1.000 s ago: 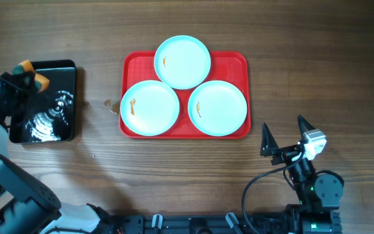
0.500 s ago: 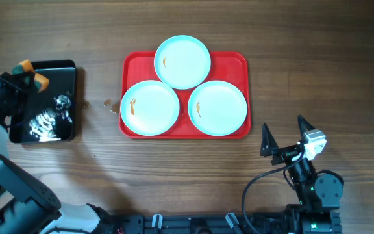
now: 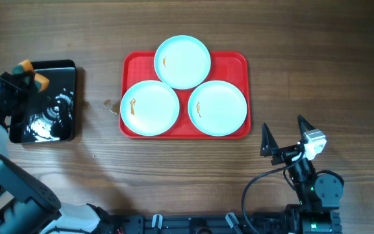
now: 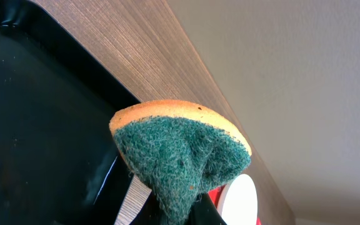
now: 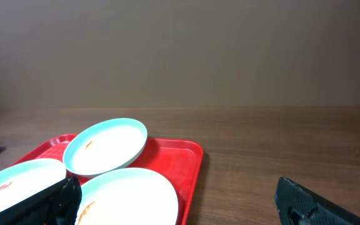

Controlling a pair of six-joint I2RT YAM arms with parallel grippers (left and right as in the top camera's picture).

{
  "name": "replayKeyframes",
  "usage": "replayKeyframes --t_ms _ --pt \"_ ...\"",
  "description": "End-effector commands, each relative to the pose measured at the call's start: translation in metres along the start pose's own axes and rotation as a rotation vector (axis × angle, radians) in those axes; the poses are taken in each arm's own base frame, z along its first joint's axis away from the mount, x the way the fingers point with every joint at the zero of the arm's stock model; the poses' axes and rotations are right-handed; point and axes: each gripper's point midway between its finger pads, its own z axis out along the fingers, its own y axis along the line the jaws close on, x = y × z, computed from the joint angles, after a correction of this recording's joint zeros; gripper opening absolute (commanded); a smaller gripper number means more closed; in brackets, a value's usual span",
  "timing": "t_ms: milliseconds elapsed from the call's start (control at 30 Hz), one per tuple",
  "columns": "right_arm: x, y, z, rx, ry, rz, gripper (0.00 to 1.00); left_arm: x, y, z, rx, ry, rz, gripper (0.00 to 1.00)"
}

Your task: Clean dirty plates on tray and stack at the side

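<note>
Two grippers sit nearest you: the right gripper (image 3: 283,123) holds its jaws wide over the wood-grain table (image 3: 317,58), while the left gripper (image 3: 30,77) pinches a crumpled green-and-orange sponge (image 4: 180,150) above the glossy black tray (image 4: 36,125). Beyond, three round, smeared turquoise plates (image 3: 182,62) fill the red plastic tray (image 3: 239,62).

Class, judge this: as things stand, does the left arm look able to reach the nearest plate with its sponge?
Probably yes. The left fingers grip the sponge at the black tray, and nothing visible blocks the way to the nearest plate, which lies uncovered.
</note>
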Motion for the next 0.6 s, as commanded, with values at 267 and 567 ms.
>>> replayKeyframes --t_ms 267,567 --pt "0.000 -0.003 0.000 0.017 -0.002 0.011 1.00 -0.003 0.003 0.000 -0.003 -0.012 0.003 0.04" --pt "0.000 -0.003 0.000 0.017 -0.002 0.011 1.00 -0.007 -0.024 -0.003 0.140 -0.006 0.071 0.04"
